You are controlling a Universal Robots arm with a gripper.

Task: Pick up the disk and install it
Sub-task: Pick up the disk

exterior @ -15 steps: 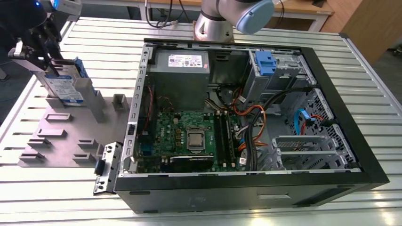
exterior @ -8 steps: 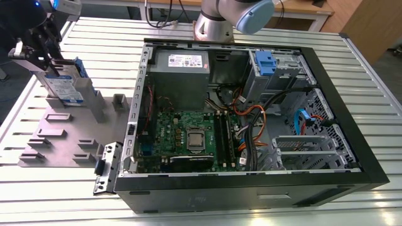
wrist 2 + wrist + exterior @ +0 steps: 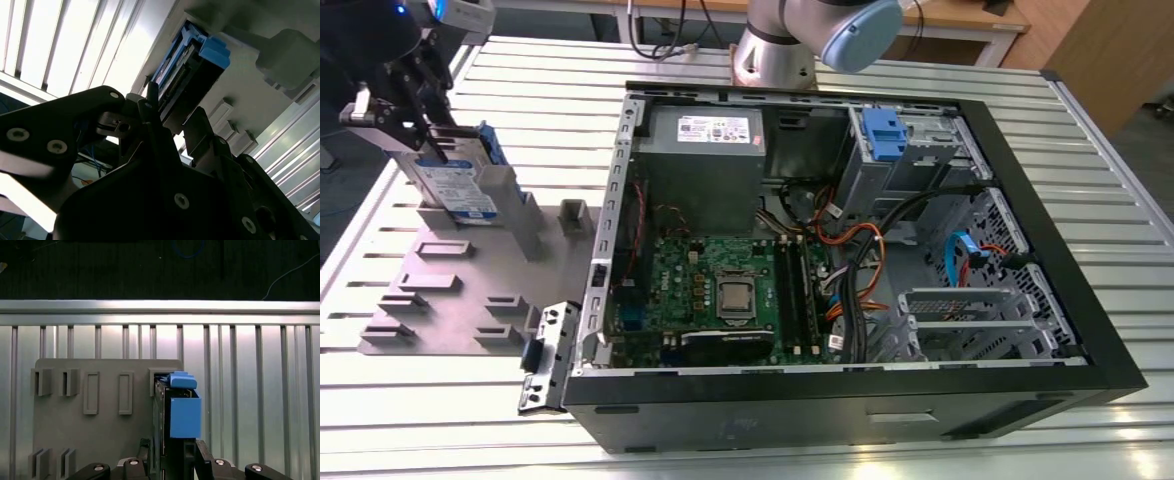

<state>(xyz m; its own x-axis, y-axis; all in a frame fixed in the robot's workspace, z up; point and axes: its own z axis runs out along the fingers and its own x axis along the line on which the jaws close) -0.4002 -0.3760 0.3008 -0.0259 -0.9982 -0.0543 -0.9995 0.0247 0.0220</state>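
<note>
Exterior view: hand (image 3: 434,140) at the disk (image 3: 458,190), part-open fingers around its upper end. The disk stands directly below the hand, on edge, long axis near upright (slightly tilted), foot at the grey fixture plate (image 3: 454,290). The open computer case (image 3: 854,395) stands well apart, toward the exterior view's right.

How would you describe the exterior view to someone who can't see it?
A robot gripper stands part open around an upright disk at a grey slotted tray, at the exterior view's left, on a slatted metal table. Beside the tray lies an open computer case, its circuit board and cables exposed.
</note>
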